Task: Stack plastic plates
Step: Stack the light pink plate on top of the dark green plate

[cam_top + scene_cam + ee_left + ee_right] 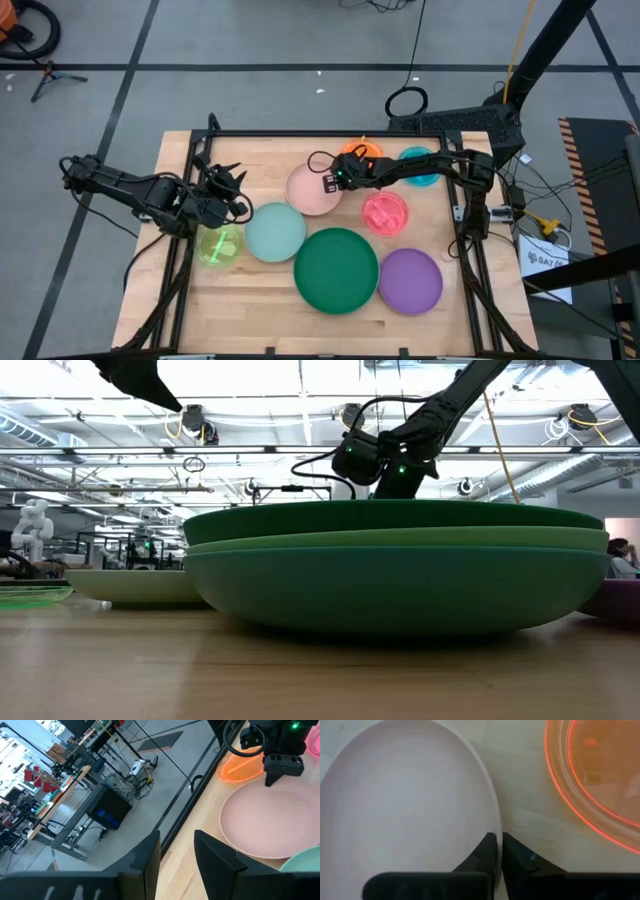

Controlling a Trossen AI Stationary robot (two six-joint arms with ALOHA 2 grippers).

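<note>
The pale pink plate point(310, 192) lies flat toward the far middle of the table. My right gripper point(333, 180) is at its right rim, shut on it, and the orange plate point(362, 152) sits just beyond. My left gripper point(228, 182) is open and hovers over the left side, above the yellow-green plate point(218, 246) and beside the mint plate point(275, 232). In the left wrist view its fingers point(150, 852) hold nothing. The dark green plate point(336, 270) tops a stack of light green and teal plates point(395, 575). My right gripper point(498, 842) pinches the pink plate's rim point(492, 827) on the side facing the orange plate point(600, 785). One finger is inside the rim and one outside, coming from above and pointing down. Whether the plate is lifted off the wood, I cannot tell.
A magenta plate point(385, 212), a teal plate point(420, 166) and a purple plate point(410, 280) fill the right half. A black frame point(300, 133) runs along the table's far edge. Bare wood point(240, 300) lies along the near edge.
</note>
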